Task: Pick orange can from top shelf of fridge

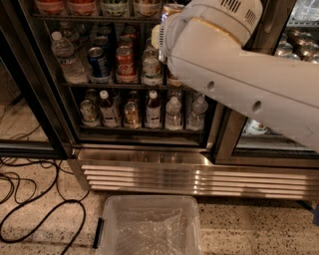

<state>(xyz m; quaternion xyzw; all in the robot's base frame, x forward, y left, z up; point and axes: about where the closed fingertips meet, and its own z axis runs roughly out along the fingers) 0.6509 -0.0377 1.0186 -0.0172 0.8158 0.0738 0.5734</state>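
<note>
The fridge (144,167) stands open ahead, with wire racks of drinks above a ribbed steel base. The top shelf (89,18) runs along the upper edge of the view. An orange-copper can (172,8), the orange can, shows just its upper part in my gripper, right beside my arm. My white arm (239,74) reaches in from the right across the fridge's upper right. My gripper is hidden behind the arm's end, up by the top shelf holding the can.
A red cola can (126,62), a blue can (98,62) and a water bottle (65,55) stand on the middle rack. Small bottles fill the lower rack (149,107). A clear plastic bin (149,226) and black cables (30,199) lie on the floor.
</note>
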